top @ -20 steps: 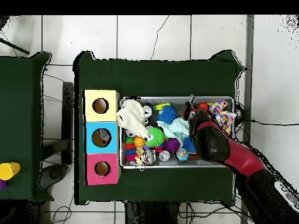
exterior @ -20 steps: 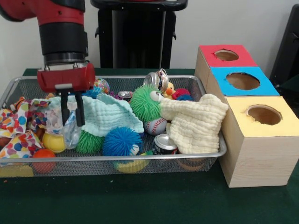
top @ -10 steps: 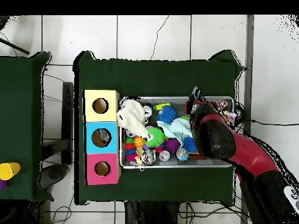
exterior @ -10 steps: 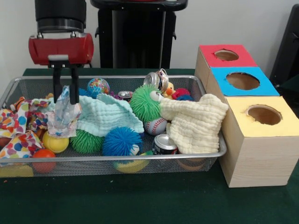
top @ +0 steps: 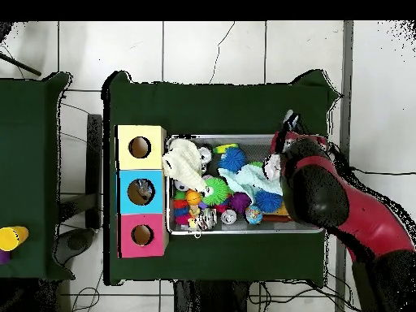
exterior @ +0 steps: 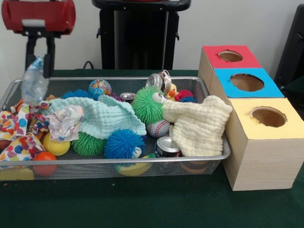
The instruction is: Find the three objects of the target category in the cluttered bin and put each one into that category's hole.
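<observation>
My gripper (exterior: pixel 40 70) hangs high over the left end of the wire mesh bin (exterior: pixel 142 160), shut on a crumpled clear plastic bottle (exterior: pixel 33 85) that dangles clear of the clutter. In the overhead view the gripper (top: pixel 286 140) shows at the bin's right end, and the bottle shows in part at its fingertips. To the right of the bin in the front view stand three wooden boxes with round holes: red (exterior: pixel 230 57), blue (exterior: pixel 246 81) and yellow (exterior: pixel 268 116). Metal cans (exterior: pixel 167 145) (exterior: pixel 156 80) lie among the toys.
The bin holds a mint cloth (exterior: pixel 102 116), a cream cloth (exterior: pixel 197 124), a patterned cloth (exterior: pixel 19 130), a crumpled rag (exterior: pixel 64 124), green (exterior: pixel 147 103) and blue (exterior: pixel 123 143) spiky balls and a baseball (exterior: pixel 158 128). A black stand (exterior: pixel 137 38) rises behind the bin.
The gripper rose from among the cloths at the bin's left end and shifted left in the front view, lifting the clear plastic bottle out of the clutter.
</observation>
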